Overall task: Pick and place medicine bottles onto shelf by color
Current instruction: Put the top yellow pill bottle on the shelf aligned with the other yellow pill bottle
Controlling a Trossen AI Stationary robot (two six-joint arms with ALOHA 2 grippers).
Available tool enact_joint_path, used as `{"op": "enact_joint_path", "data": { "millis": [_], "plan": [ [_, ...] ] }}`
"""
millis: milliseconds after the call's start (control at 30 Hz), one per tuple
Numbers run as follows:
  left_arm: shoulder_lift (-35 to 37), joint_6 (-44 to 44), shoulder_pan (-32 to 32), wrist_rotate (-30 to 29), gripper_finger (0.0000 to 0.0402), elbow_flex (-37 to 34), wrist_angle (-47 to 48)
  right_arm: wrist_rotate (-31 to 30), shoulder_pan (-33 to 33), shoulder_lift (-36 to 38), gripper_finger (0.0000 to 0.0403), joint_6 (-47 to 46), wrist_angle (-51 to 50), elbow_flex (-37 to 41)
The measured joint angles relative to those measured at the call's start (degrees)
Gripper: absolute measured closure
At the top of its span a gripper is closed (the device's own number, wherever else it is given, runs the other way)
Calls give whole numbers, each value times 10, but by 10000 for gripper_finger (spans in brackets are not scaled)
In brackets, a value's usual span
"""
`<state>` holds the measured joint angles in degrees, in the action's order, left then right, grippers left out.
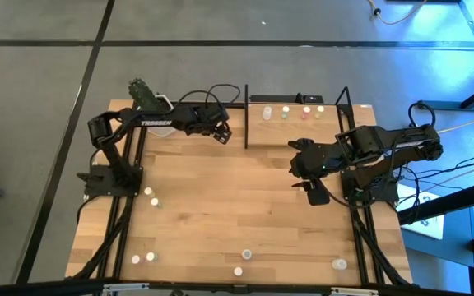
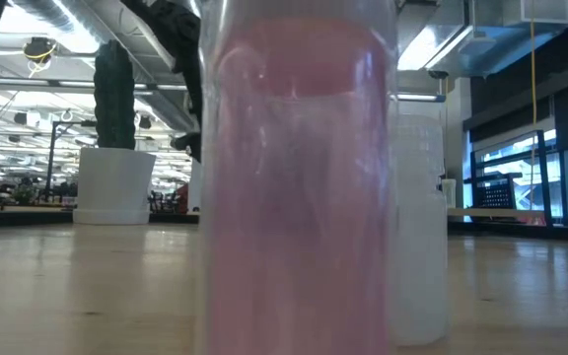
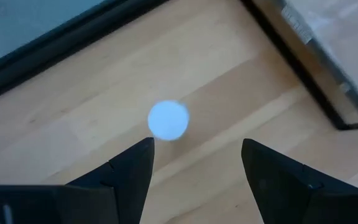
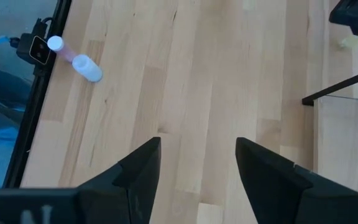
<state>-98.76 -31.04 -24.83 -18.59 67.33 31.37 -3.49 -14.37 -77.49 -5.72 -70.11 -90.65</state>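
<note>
From above I see my left end effector [image 1: 223, 133] hanging over the far part of the counter [image 1: 220, 205], just to the left of the shelf [image 1: 295, 115]. Its fingers [image 3: 132, 168] stand wide apart with nothing between them. In the left wrist view 1 bottle [image 3: 168, 120] shows directly beyond the fingertips as a round white cap, so it stands upright with its long axis vertical, pointing up at the camera.

My right end effector [image 1: 313, 191] sits over the counter on the near side of the shelf, and its fingers [image 4: 138, 165] are also spread and empty. Well ahead of it in the right wrist view, a bottle [image 4: 87, 67] lies on its side against the black edge rail, long axis slanting along the counter, and a second round cap [image 4: 55, 43] stands just beside it.

On the shelf I count 4 bottles in a row [image 1: 290, 113], all upright, caps up. More bottles stand on the counter: 2 [image 1: 152, 196] near the left arm's base and several along the near edge [image 1: 245, 256], well apart from both end effectors.

The low view is filled by 1 upright pink bottle [image 2: 294, 187] right at the lens, with a white one [image 2: 420, 227] just behind it.
</note>
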Motion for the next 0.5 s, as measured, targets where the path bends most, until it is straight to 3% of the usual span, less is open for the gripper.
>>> {"op": "enact_joint_path", "data": {
  "millis": [500],
  "plan": [
    [-41, -3, 2, -30, 166, 0, -15, 0, 0, 0, 194, -2, 0, 0]
  ]
}}
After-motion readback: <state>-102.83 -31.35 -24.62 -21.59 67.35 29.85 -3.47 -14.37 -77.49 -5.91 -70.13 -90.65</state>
